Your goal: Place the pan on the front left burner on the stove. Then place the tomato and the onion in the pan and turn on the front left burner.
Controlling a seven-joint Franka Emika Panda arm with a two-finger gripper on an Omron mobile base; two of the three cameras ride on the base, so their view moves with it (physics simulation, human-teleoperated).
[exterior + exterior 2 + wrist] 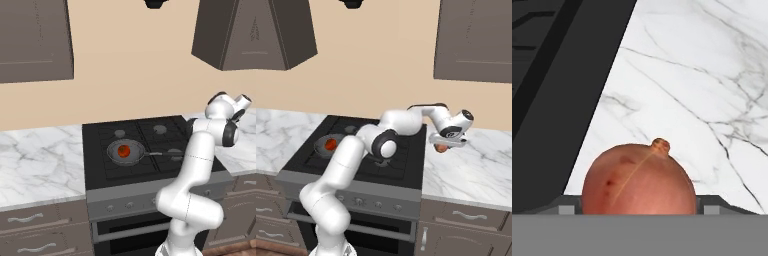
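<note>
The onion (639, 180), a pale orange-pink ball, sits between the two fingertips (566, 209) of my gripper (639, 209), which press against its sides. From the right base view, the gripper (443, 146) hangs over the marble counter just right of the stove (406, 155), shut on the onion (442, 148). The dark pan (134, 156) rests on the front left burner of the stove (100, 170), handle pointing right, with the red-orange tomato (124, 150) inside it. The pan (322, 148) and tomato (331, 144) are far to the gripper's left.
Marble counter (35, 165) runs on both sides of the stove. Knobs (129, 205) line the grey front panel. Dark wall cabinets (476, 40) hang above the counter on each side. The arm's elbow (383, 142) stretches across the stove's right burners.
</note>
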